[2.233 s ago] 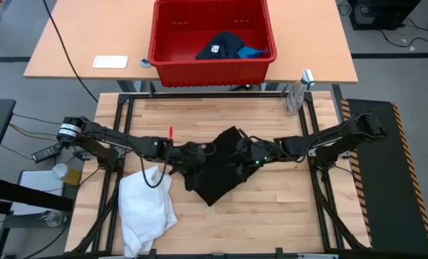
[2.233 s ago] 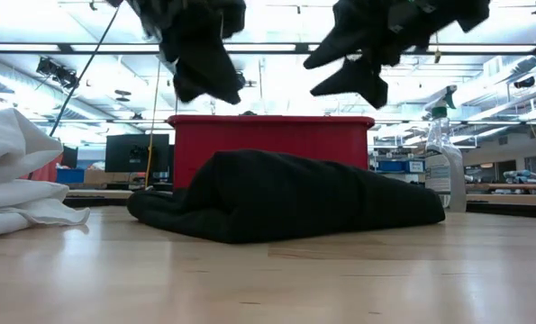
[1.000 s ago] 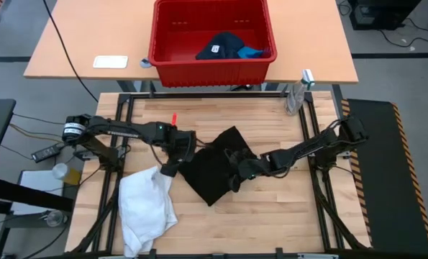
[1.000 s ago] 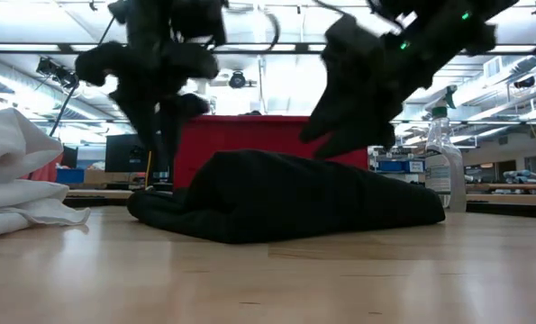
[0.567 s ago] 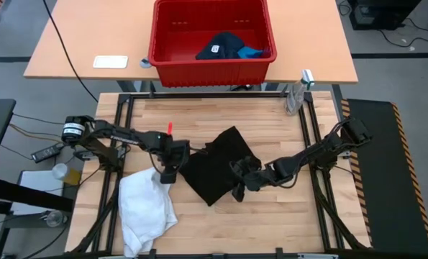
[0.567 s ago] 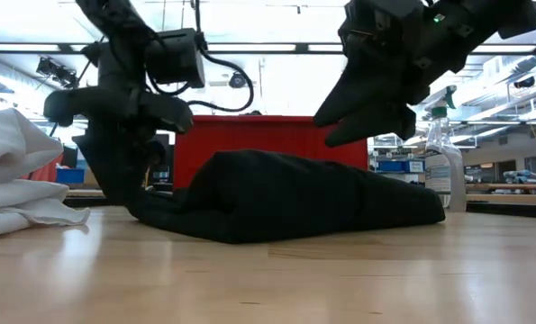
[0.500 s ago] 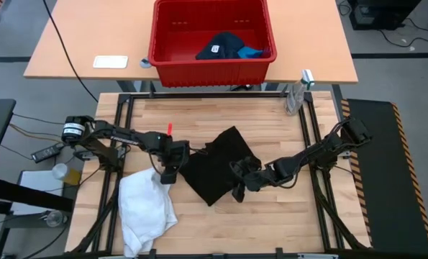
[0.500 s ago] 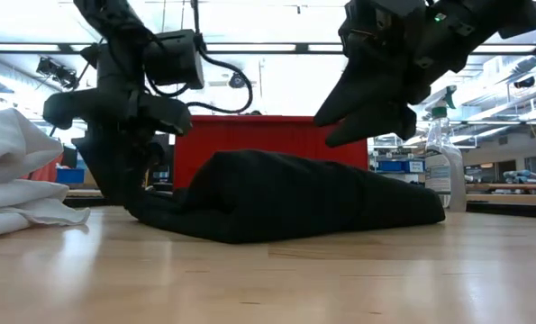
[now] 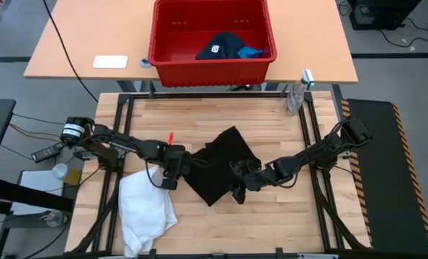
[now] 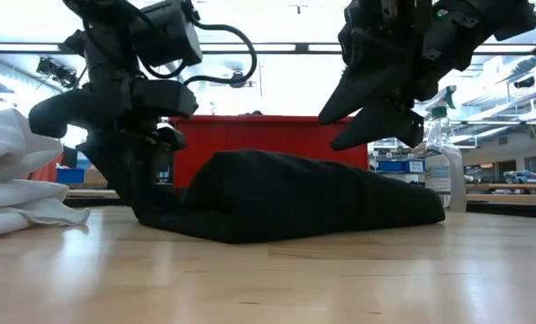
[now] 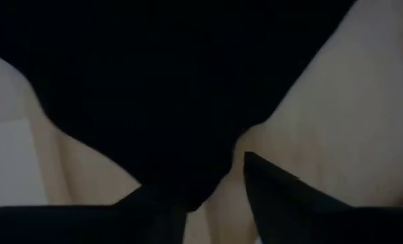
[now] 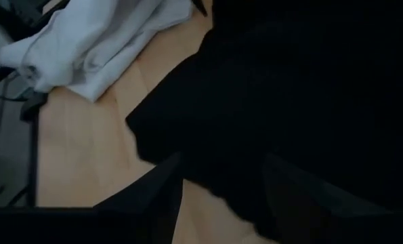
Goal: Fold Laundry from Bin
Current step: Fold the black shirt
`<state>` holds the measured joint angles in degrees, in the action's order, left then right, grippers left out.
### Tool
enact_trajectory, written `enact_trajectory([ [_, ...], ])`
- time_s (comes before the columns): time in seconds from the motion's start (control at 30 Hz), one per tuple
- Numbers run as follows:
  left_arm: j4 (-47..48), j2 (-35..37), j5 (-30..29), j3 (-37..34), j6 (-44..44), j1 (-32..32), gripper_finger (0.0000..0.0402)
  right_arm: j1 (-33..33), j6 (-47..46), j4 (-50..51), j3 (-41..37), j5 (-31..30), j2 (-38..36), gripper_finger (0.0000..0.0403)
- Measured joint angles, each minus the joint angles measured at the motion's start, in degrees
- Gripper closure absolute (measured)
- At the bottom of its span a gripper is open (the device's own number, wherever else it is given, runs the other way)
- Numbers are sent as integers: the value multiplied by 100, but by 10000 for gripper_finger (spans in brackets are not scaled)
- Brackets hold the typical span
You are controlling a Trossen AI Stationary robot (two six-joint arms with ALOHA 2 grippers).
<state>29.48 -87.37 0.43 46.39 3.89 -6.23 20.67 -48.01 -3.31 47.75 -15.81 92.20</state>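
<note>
Mid-desk, on the slatted wooden desk (image 9: 271, 223): the black garment (image 9: 217, 169), bunched into a low mound, touching nothing but the wood and the left hand.

Left hand (image 9: 172, 178) down at that garment's left edge, next to the white garment (image 9: 147, 208). Seen from table height, planted right at the desk surface (image 10: 146, 205) against the dark cloth (image 10: 313, 193). From its own wrist camera: fingers (image 11: 282, 196) parted, a corner of black cloth (image 11: 154, 81) hanging between them, bare wood showing beside one finger (so not yet pinched shut on it).

Right hand (image 9: 238, 190) over the garment's front right edge. Hovering clear above the mound in the low view (image 10: 350, 130), fingers spread, gripping nothing. From its wrist: both fingers (image 12: 154, 196) apart over black cloth (image 12: 309, 88), with the white garment (image 12: 99, 34) farther off.

White garment heaped at the desk's front left corner, just beside the black one, a pale pile at the low view's edge (image 10: 6, 171).

Behind, on a separate tan desk (image 9: 91, 36): the red bin (image 9: 212, 70), upright, holding the dark navy garment (image 9: 221, 44) with its white tag up and the small bright blue garment (image 9: 252, 52) touching it on the right. Bin's red wall (image 10: 268, 135) visible behind the black mound at table height.

Spray bottle (image 9: 296, 97) upright at the wooden desk's far right corner, well apart from the cloth (image 10: 439, 153).
</note>
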Motion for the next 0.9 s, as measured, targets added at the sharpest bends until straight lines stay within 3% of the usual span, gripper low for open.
enact_trajectory([
  [0.1, 14, 0, 96, 0, -171, -180, 330, 82, -50, 16, 0, 197, -112, 197],
  [0.2, -51, 0, 498, 33, -603, -320, 388, 279, 124, 2, 4, 0, -203, 199],
  [0.4, -745, 0, 1164, 351, -1364, -614, 392, 529, 1452, -76, 6, -125, -133, 200],
  [0.53, -1018, 0, 1176, 618, -1902, -800, 397, 522, 1496, -57, 2, -925, -136, 200],
  [0.63, -1165, 0, 916, 643, -2193, -969, 398, 355, 1567, -370, -145, -1288, -47, 200],
  [0.73, -1199, -101, 274, 648, -2430, -1153, 398, 209, 2059, -823, -260, -1287, 122, 202],
  [0.9, -1171, -387, -284, 637, -3031, -1342, 396, -268, 2479, -1573, -234, -760, 532, 206],
])
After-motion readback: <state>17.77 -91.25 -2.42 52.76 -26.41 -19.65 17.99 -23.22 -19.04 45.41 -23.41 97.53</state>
